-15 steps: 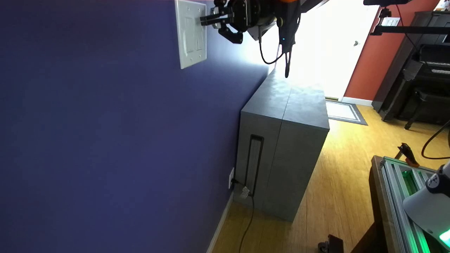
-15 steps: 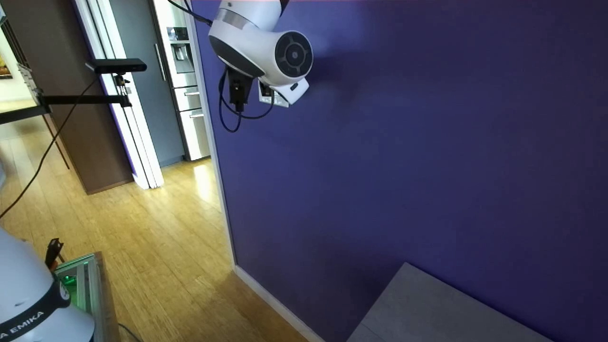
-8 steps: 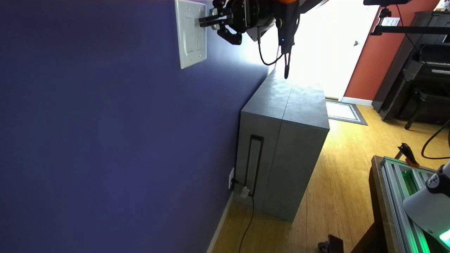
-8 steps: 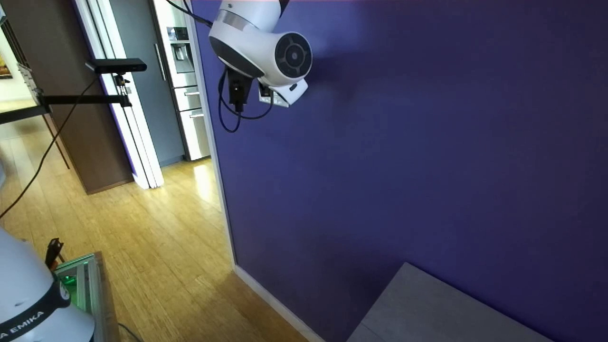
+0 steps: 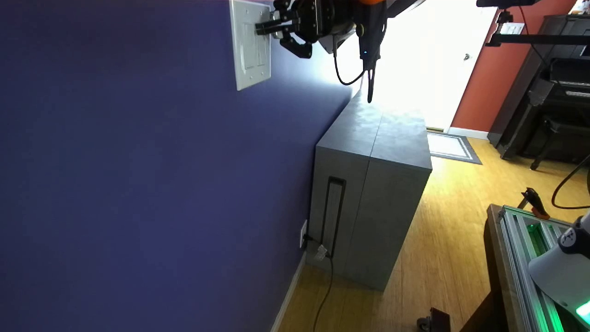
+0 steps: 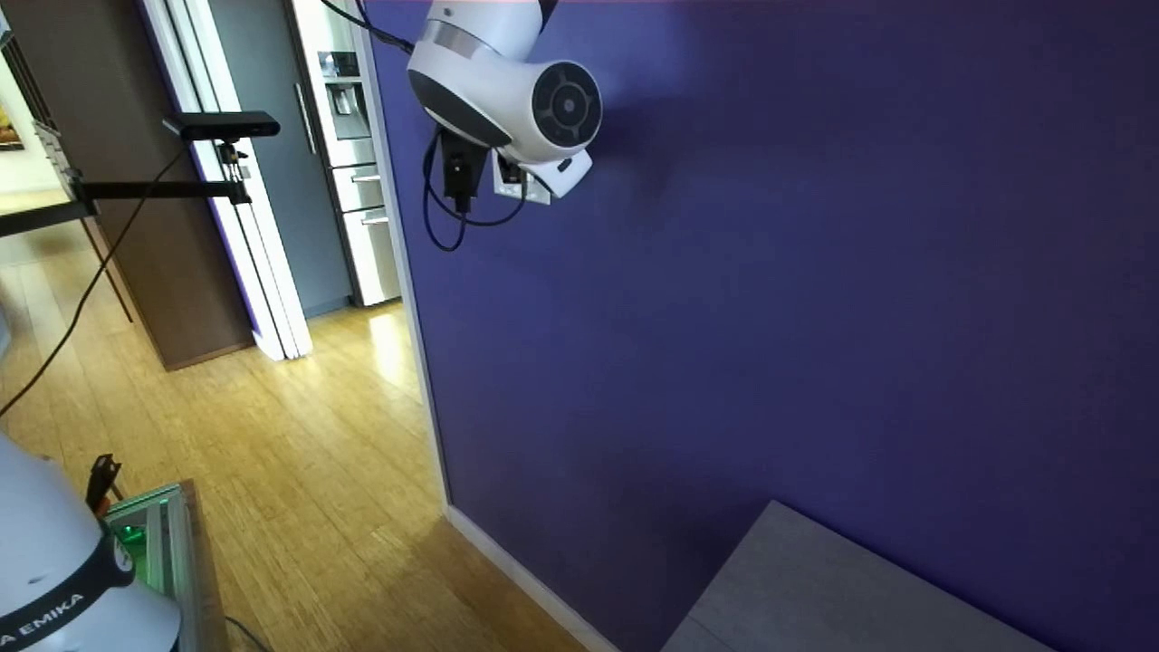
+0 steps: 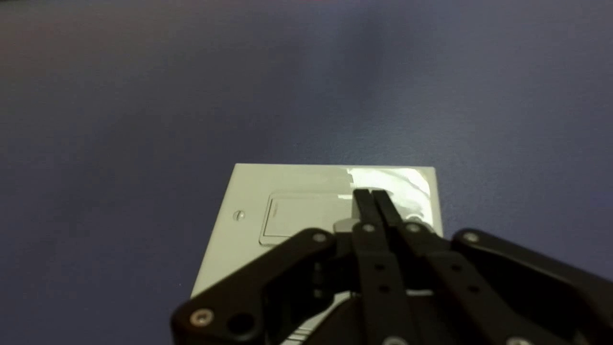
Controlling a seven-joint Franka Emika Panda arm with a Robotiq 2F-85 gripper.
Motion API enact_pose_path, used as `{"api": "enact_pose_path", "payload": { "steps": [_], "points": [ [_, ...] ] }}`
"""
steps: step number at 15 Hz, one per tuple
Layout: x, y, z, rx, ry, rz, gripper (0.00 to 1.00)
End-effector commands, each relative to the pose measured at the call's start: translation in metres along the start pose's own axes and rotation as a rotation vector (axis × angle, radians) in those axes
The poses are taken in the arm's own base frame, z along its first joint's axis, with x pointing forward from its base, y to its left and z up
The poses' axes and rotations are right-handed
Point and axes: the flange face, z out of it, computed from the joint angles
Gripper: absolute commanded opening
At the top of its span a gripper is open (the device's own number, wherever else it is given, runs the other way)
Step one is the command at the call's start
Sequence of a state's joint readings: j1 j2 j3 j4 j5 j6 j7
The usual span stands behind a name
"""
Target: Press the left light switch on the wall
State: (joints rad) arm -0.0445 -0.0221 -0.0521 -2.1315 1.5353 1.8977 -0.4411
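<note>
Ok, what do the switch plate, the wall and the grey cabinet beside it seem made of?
Switch plate: likely moulded plastic, glossy; the wrist view shows a sharp bright reflection.
Wall: seemingly painted, mostly matte, given its smooth blue-purple surface and diffuse glow; the backing can't be told.
Grey cabinet: perhaps laminate or painted board, satin, from the soft cloudy sheen on top.
</note>
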Motion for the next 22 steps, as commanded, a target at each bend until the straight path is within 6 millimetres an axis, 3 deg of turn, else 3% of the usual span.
{"api": "enact_pose_path", "payload": {
  "steps": [1,14,16,22],
  "points": [
    [0.010,-0.005,0.003,-0.012,0.000,0.001,0.05],
    [0.013,0.003,0.007,-0.019,-0.023,0.014,0.05],
    [0.006,-0.002,0.002,-0.038,-0.043,-0.004,0.05],
    [-0.024,-0.025,-0.042,-0.214,-0.082,-0.099,0.05]
  ]
}}
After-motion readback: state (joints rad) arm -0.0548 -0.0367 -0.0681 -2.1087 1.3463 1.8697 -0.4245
